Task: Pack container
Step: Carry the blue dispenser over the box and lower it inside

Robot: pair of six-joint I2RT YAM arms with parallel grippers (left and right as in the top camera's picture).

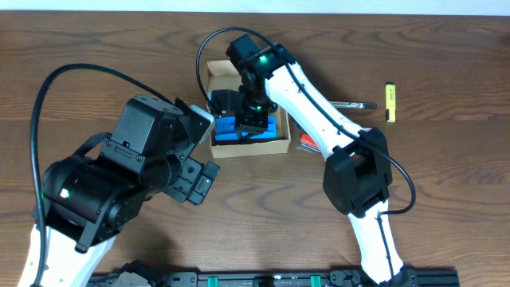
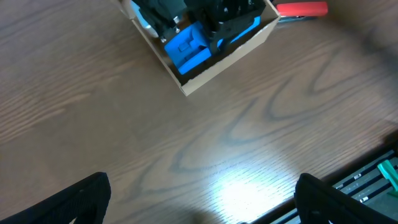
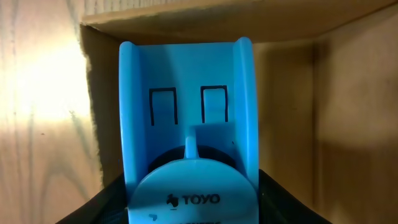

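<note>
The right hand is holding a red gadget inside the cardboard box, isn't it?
Not quite: the gadget is blue, not red, as the right wrist view shows. The right hand does hold it inside the cardboard box.

white arms (image 1: pixel 319 104), blk joints (image 1: pixel 358 179), prob green leds (image 1: pixel 260 57)

The container (image 1: pixel 255 148) is plain tan cardboard. The plastic item (image 3: pixel 186 124) is bright blue with black TOYO lettering. The table (image 1: pixel 446 183) is dark brown woodgrain. One marker (image 1: pixel 390 102) is yellow.
</note>
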